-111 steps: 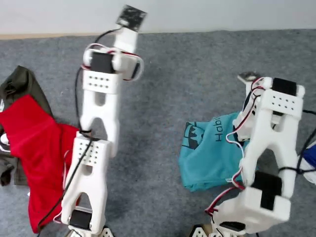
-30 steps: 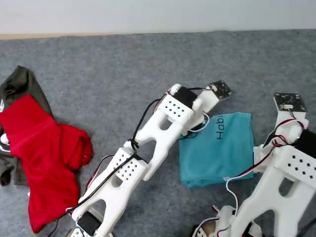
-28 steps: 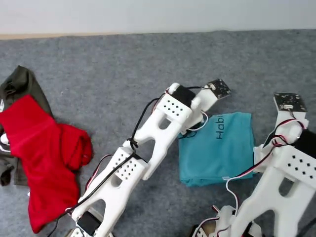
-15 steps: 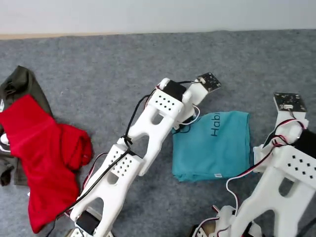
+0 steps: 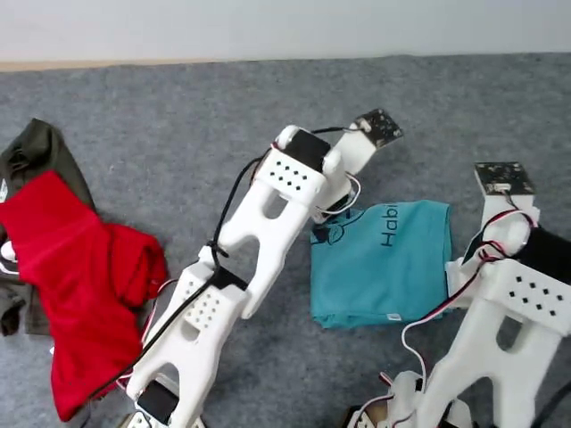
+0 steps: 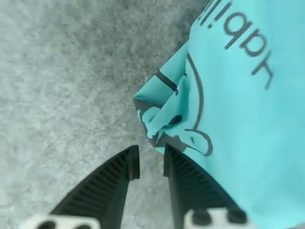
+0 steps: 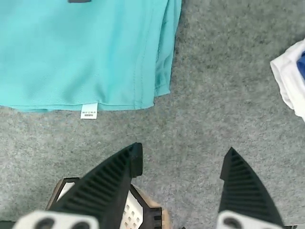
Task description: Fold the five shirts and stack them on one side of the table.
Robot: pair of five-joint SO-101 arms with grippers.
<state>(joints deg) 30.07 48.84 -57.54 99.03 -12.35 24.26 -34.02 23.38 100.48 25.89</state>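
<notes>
Left gripper [image 6: 150, 155] fingers sit at a narrow gap with nothing between them, tips just beside the bunched corner [image 6: 164, 119] of the teal shirt [image 6: 238, 119], not touching it as far as I can tell. Right gripper [image 7: 183, 152] is spread wide and empty, over bare grey table cover [image 7: 200, 124] just off the shirt's hem edge, near the small white label [image 7: 89, 111]. The teal shirt [image 5: 384, 267] lies roughly folded between the two arms, flat except for that rumpled corner. My read: the fold is mostly done and the corner needs tidying before stacking. Suggest opening the left a bit more, coming down on the top layer of the bunch only, and pulling outward along the fold line to flatten it. Bring the right down onto the hem edge first so the packet doesn't slide or unfold. Risk: grabbing all layers drags the whole shirt. The red shirt [image 5: 71, 259] on the olive shirt [image 5: 31, 147] is well apart on the left arm's side, and a white-and-blue garment [image 7: 290, 86] is near the right gripper. All three are still unfolded.
</notes>
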